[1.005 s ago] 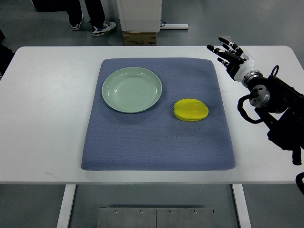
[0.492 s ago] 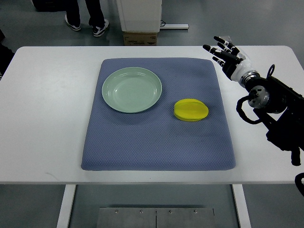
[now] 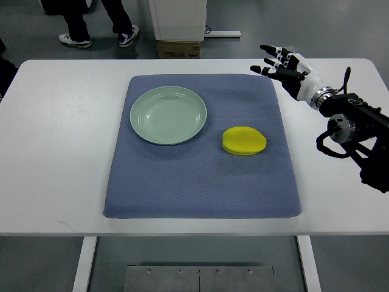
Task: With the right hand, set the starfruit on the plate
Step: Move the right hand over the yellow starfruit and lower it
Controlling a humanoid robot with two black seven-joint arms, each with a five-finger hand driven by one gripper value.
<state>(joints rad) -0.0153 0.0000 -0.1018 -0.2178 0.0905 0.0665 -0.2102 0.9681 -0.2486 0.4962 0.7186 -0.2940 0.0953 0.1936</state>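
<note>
Yellow starfruit [image 3: 244, 140] is left just right of the green plate [image 3: 168, 115], untouched on the blue mat [image 3: 200, 182]; beyond the starfruit, the right hand [image 3: 283, 66] is held spread and empty, ready for reaching.

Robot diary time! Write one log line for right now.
right hand open, above mat's far right corner | starfruit on mat, untouched | plate empty | left arm unseen

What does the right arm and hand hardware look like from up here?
The right hand has black fingers with white segments and a white wrist cuff. Behind it sits a silver ring, then a black arm with a round metallic joint and loops of black cable. No left arm shows.
</note>
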